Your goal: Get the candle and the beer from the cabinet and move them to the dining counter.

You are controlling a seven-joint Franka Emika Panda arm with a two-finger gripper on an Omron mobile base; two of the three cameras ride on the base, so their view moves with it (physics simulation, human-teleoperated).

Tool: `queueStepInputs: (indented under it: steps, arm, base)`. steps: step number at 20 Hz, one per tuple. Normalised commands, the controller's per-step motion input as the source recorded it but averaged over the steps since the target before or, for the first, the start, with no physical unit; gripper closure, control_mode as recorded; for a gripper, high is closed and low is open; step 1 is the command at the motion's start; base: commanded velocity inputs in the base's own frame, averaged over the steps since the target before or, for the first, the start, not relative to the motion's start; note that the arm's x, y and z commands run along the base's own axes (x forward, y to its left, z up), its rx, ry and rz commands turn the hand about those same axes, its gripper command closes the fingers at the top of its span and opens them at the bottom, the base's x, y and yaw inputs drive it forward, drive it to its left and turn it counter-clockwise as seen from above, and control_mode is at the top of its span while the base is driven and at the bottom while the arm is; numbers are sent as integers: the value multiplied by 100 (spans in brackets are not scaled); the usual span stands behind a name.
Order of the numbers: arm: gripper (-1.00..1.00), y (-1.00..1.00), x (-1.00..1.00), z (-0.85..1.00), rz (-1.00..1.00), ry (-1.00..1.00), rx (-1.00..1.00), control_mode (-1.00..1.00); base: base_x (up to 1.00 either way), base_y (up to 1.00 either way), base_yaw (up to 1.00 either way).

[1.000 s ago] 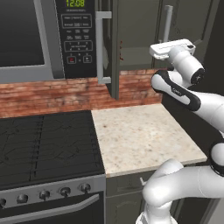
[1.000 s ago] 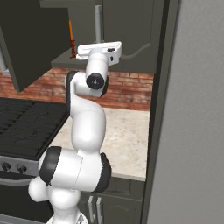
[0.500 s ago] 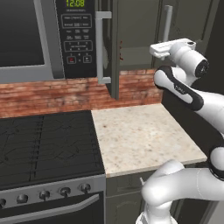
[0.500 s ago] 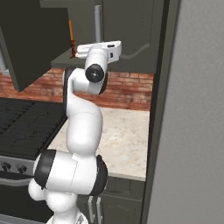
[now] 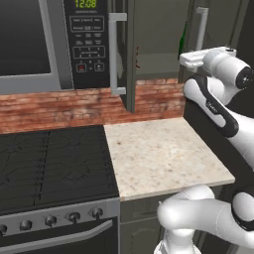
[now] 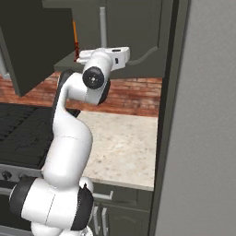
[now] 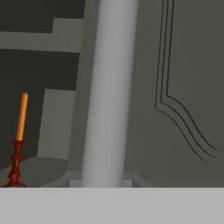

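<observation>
fingers: grip unclear, at cabinet (image 6: 138, 27) handle (image 7: 109, 92) | hand at about the same height | candle (image 7: 19, 135) unmoved

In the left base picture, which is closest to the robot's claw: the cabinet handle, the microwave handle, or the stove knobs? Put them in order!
1. Cabinet handle: right by the claw, just above it.
2. Microwave handle: farther left, past the open cabinet door.
3. Stove knobs: way down at the bottom left.

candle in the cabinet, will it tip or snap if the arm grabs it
The candle looks thin and tall on a small flared holder, so it probably tips easily if nudged high. The slim taper may snap under a hard pinch; gripping low seems safer.
</observation>
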Motion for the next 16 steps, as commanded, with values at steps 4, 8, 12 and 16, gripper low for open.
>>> queueStepInputs:
  steps: [4,8,12,16]
  arm:
    - [100,-62,-77,0,-6,7,0,-100]
    - [100,-78,-73,0,-8,4,0,-100]
    - [100,-86,-66,0,-5,0,0,-100]
    - [-100,-16,-43,-9,-3,0,0,-100]
  base:
    - [0,0,0]
    - [0,0,0]
    - [0,0,0]
    - [0,0,0]
